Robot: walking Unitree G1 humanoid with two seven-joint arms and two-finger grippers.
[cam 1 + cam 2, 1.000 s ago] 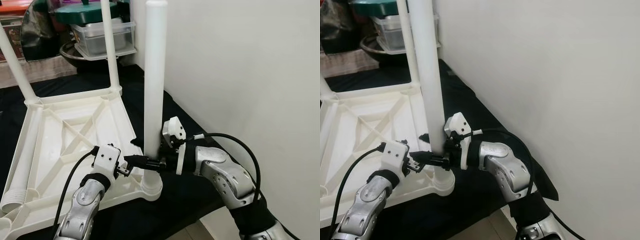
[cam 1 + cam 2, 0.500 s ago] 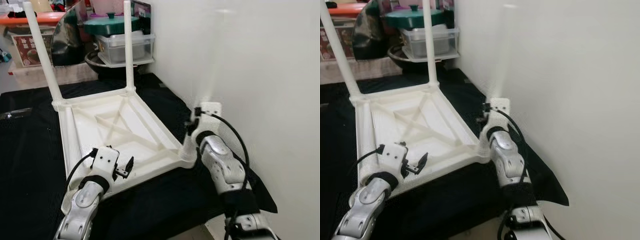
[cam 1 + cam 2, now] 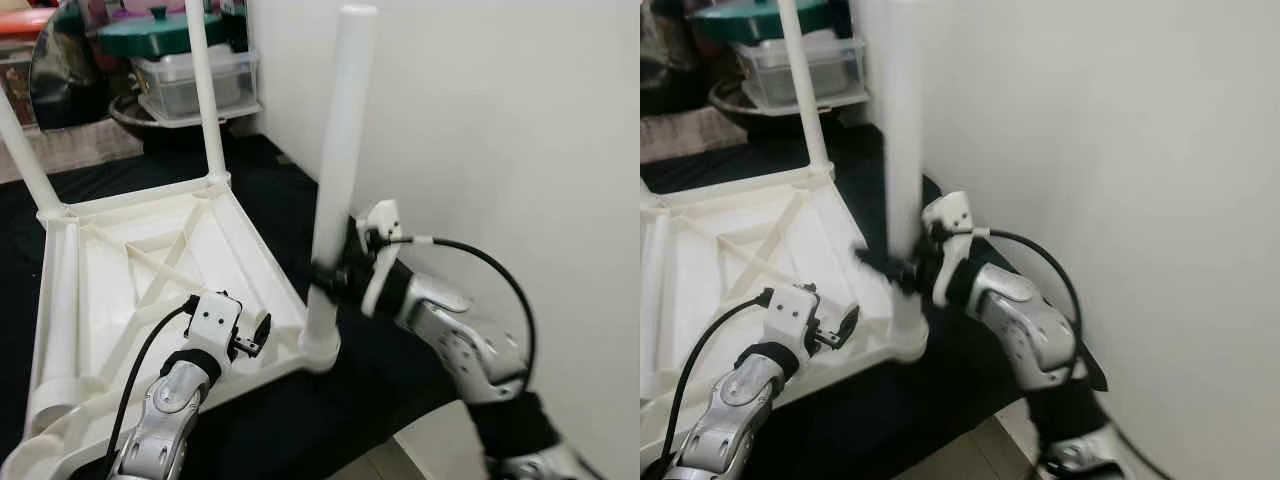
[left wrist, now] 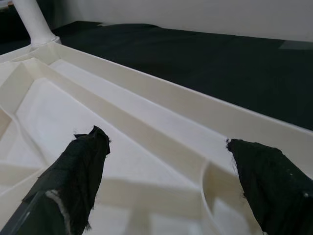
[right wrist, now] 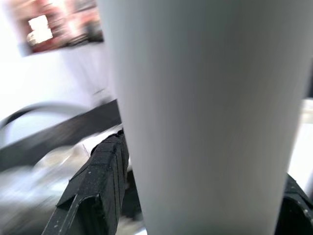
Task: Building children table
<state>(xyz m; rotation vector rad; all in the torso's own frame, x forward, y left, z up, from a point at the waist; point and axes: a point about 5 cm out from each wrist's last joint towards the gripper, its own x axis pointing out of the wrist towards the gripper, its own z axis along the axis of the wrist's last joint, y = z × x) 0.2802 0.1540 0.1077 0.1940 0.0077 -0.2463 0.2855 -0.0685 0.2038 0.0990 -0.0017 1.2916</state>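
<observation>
A white plastic children's table [image 3: 120, 205] lies upside down on a black cloth. Two of its legs [image 3: 205, 100] stand at the far corners. A third white leg [image 3: 340, 130] stands in the near right corner socket, leaning slightly. My right gripper [image 3: 325, 272] is shut on this leg a little above its base; in the right wrist view the leg [image 5: 205, 98] sits between the black fingers [image 5: 100, 181]. My left gripper [image 3: 257, 332] is open, hovering over the table's near rim left of that leg, with the table's ribbed underside [image 4: 146, 127] between its fingers [image 4: 80, 171].
A white wall [image 3: 500, 120] runs close along the right. At the back stand clear storage boxes [image 3: 190, 80], a teal lid [image 3: 160, 30] and a metal bowl. The black cloth [image 3: 280, 190] ends near my body, with floor tiles below.
The camera swung about between frames. The right gripper stays on the leg, now gripping higher, and the leg leans slightly. The left gripper's fingers have barely moved.
</observation>
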